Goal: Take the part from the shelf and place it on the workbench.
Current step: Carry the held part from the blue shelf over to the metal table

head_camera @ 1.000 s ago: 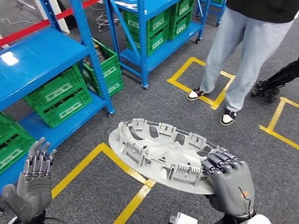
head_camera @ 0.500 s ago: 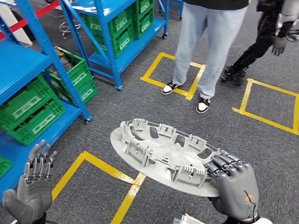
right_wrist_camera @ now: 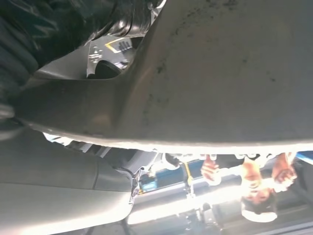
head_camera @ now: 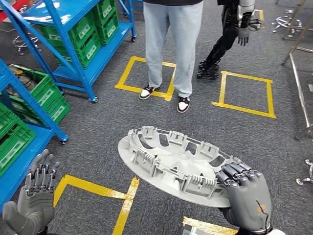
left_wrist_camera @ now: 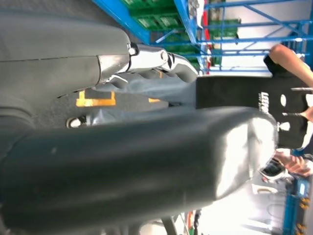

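The part [head_camera: 173,164] is a large grey oval plastic cover with ribs and clips on its upper face. My right hand [head_camera: 245,198] grips its near right rim and holds it level above the grey carpet. The right wrist view looks along the part's smooth underside [right_wrist_camera: 221,73]. My left hand [head_camera: 35,198] is raised at the lower left with its fingers apart and holds nothing. In the left wrist view its thick grey thumb [left_wrist_camera: 147,166] crosses the picture.
Blue shelves [head_camera: 66,29] with green crates [head_camera: 94,29] stand at the left and back left. A person in light jeans [head_camera: 171,44] stands straight ahead on yellow floor tape [head_camera: 145,88]. Another dark robot [head_camera: 231,29] and metal legs [head_camera: 301,93] are at the back right.
The whole scene has swung left in the picture, so the camera has turned right, away from the shelves. The part stays in my right hand, and my left hand keeps its pose.
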You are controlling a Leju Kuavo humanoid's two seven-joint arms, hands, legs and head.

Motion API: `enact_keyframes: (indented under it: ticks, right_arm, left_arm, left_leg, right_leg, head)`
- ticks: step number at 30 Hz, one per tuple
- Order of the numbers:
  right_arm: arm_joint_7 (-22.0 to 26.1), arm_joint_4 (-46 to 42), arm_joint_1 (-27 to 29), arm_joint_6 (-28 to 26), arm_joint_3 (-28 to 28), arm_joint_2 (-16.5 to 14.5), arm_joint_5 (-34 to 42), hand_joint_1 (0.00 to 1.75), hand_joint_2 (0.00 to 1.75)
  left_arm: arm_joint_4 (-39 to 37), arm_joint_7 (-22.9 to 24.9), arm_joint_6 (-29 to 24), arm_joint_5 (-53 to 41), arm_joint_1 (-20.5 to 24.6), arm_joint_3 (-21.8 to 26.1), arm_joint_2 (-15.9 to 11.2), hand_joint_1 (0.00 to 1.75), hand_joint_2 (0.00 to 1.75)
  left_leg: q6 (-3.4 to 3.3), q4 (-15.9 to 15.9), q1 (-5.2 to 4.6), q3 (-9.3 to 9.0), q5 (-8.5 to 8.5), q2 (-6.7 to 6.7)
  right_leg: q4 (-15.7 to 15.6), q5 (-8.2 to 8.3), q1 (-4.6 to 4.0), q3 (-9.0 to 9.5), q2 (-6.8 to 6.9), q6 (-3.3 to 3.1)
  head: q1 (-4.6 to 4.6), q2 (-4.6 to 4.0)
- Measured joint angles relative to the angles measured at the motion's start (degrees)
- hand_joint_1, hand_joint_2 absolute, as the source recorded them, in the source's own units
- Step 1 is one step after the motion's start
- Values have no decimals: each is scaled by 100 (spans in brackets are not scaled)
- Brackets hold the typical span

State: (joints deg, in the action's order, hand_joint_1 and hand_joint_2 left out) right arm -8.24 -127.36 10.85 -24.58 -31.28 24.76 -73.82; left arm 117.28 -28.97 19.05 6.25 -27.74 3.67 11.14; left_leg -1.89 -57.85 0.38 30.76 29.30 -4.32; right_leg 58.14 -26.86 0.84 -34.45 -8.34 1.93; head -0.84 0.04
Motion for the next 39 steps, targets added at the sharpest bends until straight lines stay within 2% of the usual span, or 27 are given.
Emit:
enact_keyframes:
  ticks: [2,4,6,7,8,9,11,13,15,17,19,20,21,22,23,24,26,28,29,30,31,33,34,36,37,38,39]
  right_arm:
    - [2,-8,-14,11,3,0,17,175,175]
    - [8,-15,-48,24,3,-1,33,175,175]
    - [11,-15,-59,45,1,-3,39,175,175]
    - [9,-15,-54,56,1,-4,41,175,175]
    - [10,-15,-44,62,1,-4,41,175,175]
    - [15,-15,-30,57,7,-4,44,175,175]
    - [30,-18,-19,39,21,-5,52,175,175]
    - [34,-36,-22,42,29,-7,58,175,175]
    - [29,-65,-5,53,30,-7,62,175,175]
    - [32,-101,31,43,33,-9,78,175,175]
    - [51,-123,73,19,49,-11,101,175,175]
    - [67,-125,99,4,60,-11,115,175,175]
    - [79,-125,138,-19,74,-12,131,175,175]
    - [91,-125,183,-52,94,-13,145,175,175]
    - [104,-125,228,-86,115,-13,158,175,175]
    - [116,-125,269,-120,138,-13,168,175,175]
    - [134,-125,314,-173,171,-15,199,175,175]
    - [134,-130,323,-204,190,-21,245,175,175]
    - [132,-135,327,-212,201,-27,266,175,175]
    - [133,-142,338,-219,216,-35,283,175,175]
    - [139,-148,356,-227,234,-43,300,175,175]
    - [158,-156,376,-246,270,-55,326,175,175]
    - [167,-157,382,-254,284,-59,335,175,175]
    - [155,-157,367,-244,297,-76,352,175,175]
    - [133,-157,353,-222,298,-87,356,175,175]
    - [108,-158,336,-194,298,-98,357,175,175]
    - [78,-159,320,-162,298,-108,349,175,175]
  left_arm:
    - [8,37,8,-20,7,3,23,0,0]
    - [25,81,38,-41,-1,16,66,0,0]
    - [38,107,69,-57,-10,38,114,0,0]
    - [43,115,80,-70,-14,52,137,0,0]
    - [50,119,91,-81,-16,72,162,0,0]
    - [57,110,112,-89,-20,96,187,0,0]
    - [81,85,178,-91,-30,155,238,0,0]
    - [109,84,240,-91,-26,208,288,0,0]
    - [124,97,263,-98,-16,240,333,0,0]
    - [134,99,256,-122,-11,262,359,0,0]
    - [140,103,219,-149,-9,276,362,0,0]
    - [143,109,193,-159,-11,280,361,0,0]
    - [143,117,168,-165,-15,283,360,0,0]
    - [143,126,151,-170,-19,286,360,0,0]
    - [143,133,140,-175,-24,288,360,0,0]
    - [144,137,135,-183,-30,291,360,0,0]
    - [149,140,129,-194,-32,295,358,0,0]
    - [176,164,97,-211,-24,294,355,0,0]
    - [195,180,71,-226,-19,290,353,0,0]
    - [218,191,45,-242,-13,280,351,0,0]
    - [234,195,20,-257,-4,266,348,0,0]
    - [258,166,-45,-274,3,229,325,0,0]
    - [261,132,-86,-267,2,208,288,0,0]
    - [258,55,-167,-219,7,160,160,0,0]
    - [255,32,-196,-189,18,138,96,0,0]
    - [252,24,-221,-167,35,119,41,0,0]
    - [251,32,-245,-156,51,100,0,0,0]
  left_leg:
    - [-39,84,16,-34,-42,177]
    - [-70,119,10,-47,-54,364]
    - [-79,117,-2,-46,-44,554]
    - [-74,116,-3,-49,-37,638]
    - [-64,114,-3,-56,-28,713]
    - [-46,112,-1,-69,-14,781]
    - [13,94,-27,-102,26,889]
    - [68,74,-60,-125,50,978]
    - [113,60,-48,-136,75,1041]
    - [158,-140,-11,-73,246,867]
    - [174,-812,7,212,613,588]
    - [169,-1237,6,409,788,523]
    - [160,-1568,5,573,883,497]
    - [144,-1701,2,654,857,485]
    - [121,-1604,1,635,714,466]
    - [95,-1294,0,520,482,417]
    - [48,-516,15,222,79,105]
    - [40,-128,21,84,-20,-139]
    - [41,-94,15,77,-6,-135]
    - [30,-68,11,73,-11,-56]
    - [5,-35,14,63,-30,27]
    - [-53,33,26,41,-67,213]
    - [-71,42,19,37,-71,305]
    - [-82,42,10,45,-66,496]
    - [-81,41,10,47,-62,591]
    - [-75,40,11,45,-58,677]
    - [-63,39,14,39,-50,753]
  right_leg:
    - [215,-139,-20,-144,233,46]
    - [877,-492,-24,-465,626,88]
    - [1505,-734,6,-753,784,138]
    - [1546,-703,21,-759,811,158]
    - [1363,-574,37,-647,840,174]
    - [993,-386,50,-432,902,185]
    - [238,-142,36,8,1149,171]
    - [-35,-105,5,169,1255,114]
    - [-31,-82,2,156,1124,41]
    - [-48,-63,10,159,1005,-38]
    - [-57,-51,9,164,877,-97]
    - [-55,-50,1,163,806,-114]
    - [-53,-50,-9,164,726,-121]
    - [-50,-50,-19,167,639,-126]
    - [-45,-50,-26,173,547,-127]
    - [-39,-51,-28,181,453,-127]
    - [-10,-53,-28,165,281,-111]
    - [20,-34,-4,88,121,-50]
    - [24,-15,11,47,40,-6]
    - [16,3,34,1,-31,36]
    - [43,-12,34,-41,29,63]
    - [361,-205,6,-222,376,99]
    - [684,-385,-7,-369,600,110]
    - [1401,-708,-1,-695,770,148]
    - [1573,-745,9,-763,791,166]
    - [1530,-676,21,-720,813,182]
    - [1245,-516,32,-548,860,192]
  head:
    - [27,0]
    - [57,0]
    - [62,0]
    - [64,0]
    - [64,0]
    - [65,0]
    - [60,0]
    - [44,0]
    - [32,0]
    - [26,0]
    - [15,0]
    - [12,0]
    - [10,0]
    - [11,0]
    - [11,0]
    - [11,0]
    - [14,0]
    - [16,0]
    - [14,0]
    - [15,0]
    - [19,0]
    - [49,0]
    - [63,0]
    - [80,0]
    - [79,0]
    - [79,0]
    - [80,0]
